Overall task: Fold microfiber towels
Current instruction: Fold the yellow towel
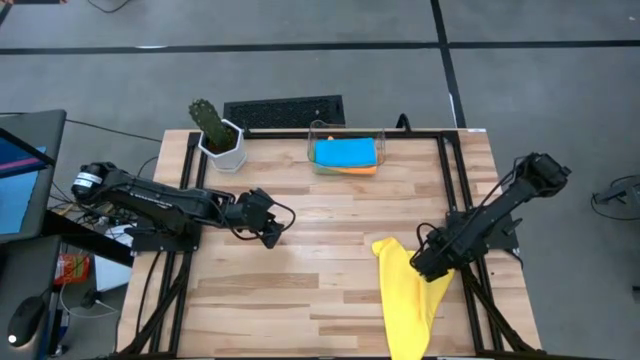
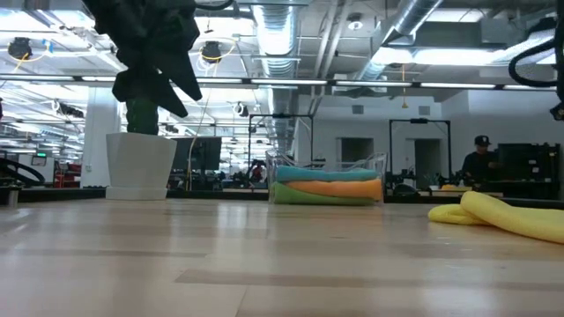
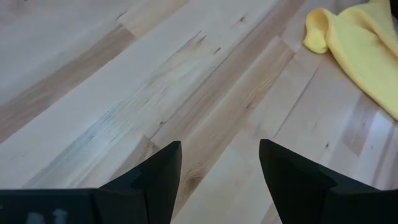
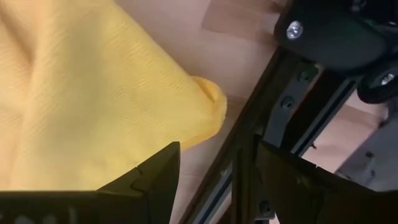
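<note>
Three folded towels (image 1: 345,155) sit stacked in the clear bin (image 1: 318,130), while the yellow towel (image 1: 408,295) lies unfolded on the bench (image 1: 300,290), both end effectors released and empty.

The left arm reaches in raised from the table's left side, its left gripper (image 1: 270,233) open and empty. The right arm slants down from the right edge, its right gripper (image 1: 425,266) open too.

Yellow towel (image 1: 408,292) rumpled, limp, hanging over near table edge; blue (image 1: 345,151), orange (image 1: 352,169), green (image 2: 322,197) folded, stacked in bin
</note>
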